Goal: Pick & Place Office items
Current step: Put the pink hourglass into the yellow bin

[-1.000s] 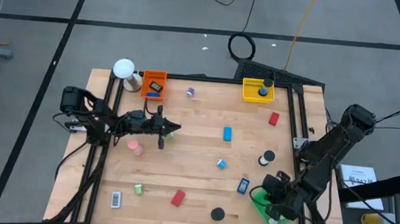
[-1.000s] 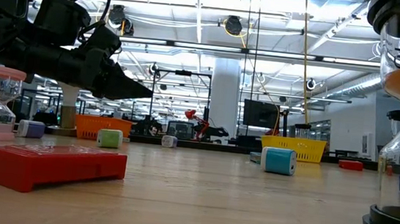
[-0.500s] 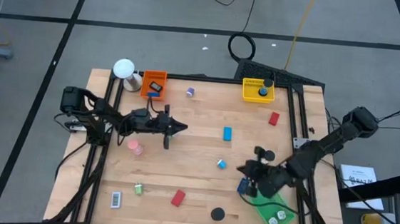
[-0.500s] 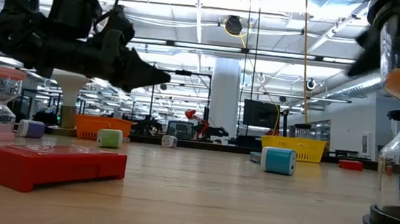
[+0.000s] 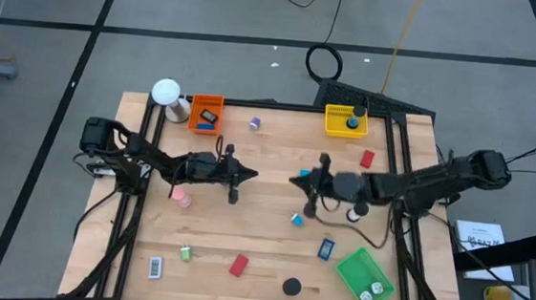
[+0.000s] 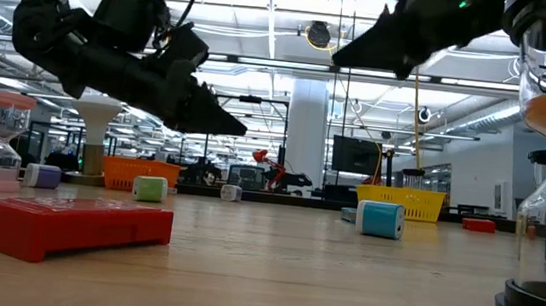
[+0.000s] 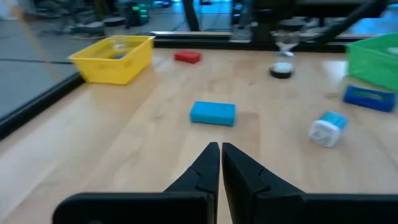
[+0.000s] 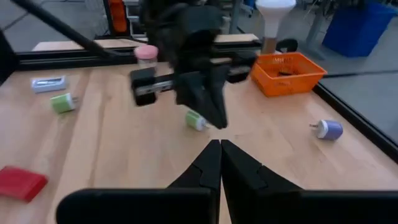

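Two dark pincers face off above a wooden desk.
Left pincer [image 5: 250,175] and right pincer [image 5: 295,180], both clenched and empty, hover, the right one above a blue block [image 7: 212,113].

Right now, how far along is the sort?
Done: a few pieces already sit in the orange tray, yellow tray and green tray. In hand: nothing; the left gripper and right gripper are both shut and empty above mid-table, tips facing. Left: the blue rectangle, red block, black-capped hourglass, pink hourglass and several other pieces still lie loose.
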Controlling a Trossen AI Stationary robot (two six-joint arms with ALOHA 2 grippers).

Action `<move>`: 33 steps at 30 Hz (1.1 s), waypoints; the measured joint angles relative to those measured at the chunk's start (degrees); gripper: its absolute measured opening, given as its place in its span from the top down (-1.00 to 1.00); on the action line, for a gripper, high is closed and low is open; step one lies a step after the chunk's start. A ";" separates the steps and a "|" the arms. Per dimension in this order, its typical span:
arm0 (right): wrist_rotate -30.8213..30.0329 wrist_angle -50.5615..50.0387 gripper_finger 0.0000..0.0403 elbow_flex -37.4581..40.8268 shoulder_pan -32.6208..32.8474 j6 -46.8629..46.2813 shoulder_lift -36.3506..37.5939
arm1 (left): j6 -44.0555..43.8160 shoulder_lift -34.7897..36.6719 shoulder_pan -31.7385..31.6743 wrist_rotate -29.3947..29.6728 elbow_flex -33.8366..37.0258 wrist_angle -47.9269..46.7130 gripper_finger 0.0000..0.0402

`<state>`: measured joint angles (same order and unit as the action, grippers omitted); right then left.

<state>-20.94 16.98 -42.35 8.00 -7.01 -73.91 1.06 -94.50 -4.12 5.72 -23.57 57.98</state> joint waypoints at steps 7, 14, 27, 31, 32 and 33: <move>1.74 -1.10 0.99 0.02 -11.00 -0.75 -0.02 | -1.60 0.00 1.89 4.81 0.00 0.02 0.89; 1.76 -3.16 0.99 0.02 -18.09 -0.65 -0.04 | -6.43 0.00 1.93 4.31 -0.42 -1.11 0.89; 1.81 -9.15 0.99 0.00 -19.90 3.05 -0.02 | -7.33 0.63 4.54 6.77 -0.42 -10.91 0.89; 1.79 -9.14 0.99 0.00 -19.88 3.41 -0.02 | -8.38 4.16 5.12 6.87 -0.42 -15.42 0.89; 1.79 -9.15 0.99 0.00 -19.88 3.41 -0.02 | -8.50 5.42 5.29 6.90 -0.42 -16.89 0.89; 1.79 -9.13 0.99 0.00 -19.88 3.42 -0.02 | -8.47 6.83 5.40 7.05 -0.42 -18.20 0.89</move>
<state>-19.16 7.86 -42.35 -11.88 -3.58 -73.93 -7.41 -87.67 1.28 12.77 -23.99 39.78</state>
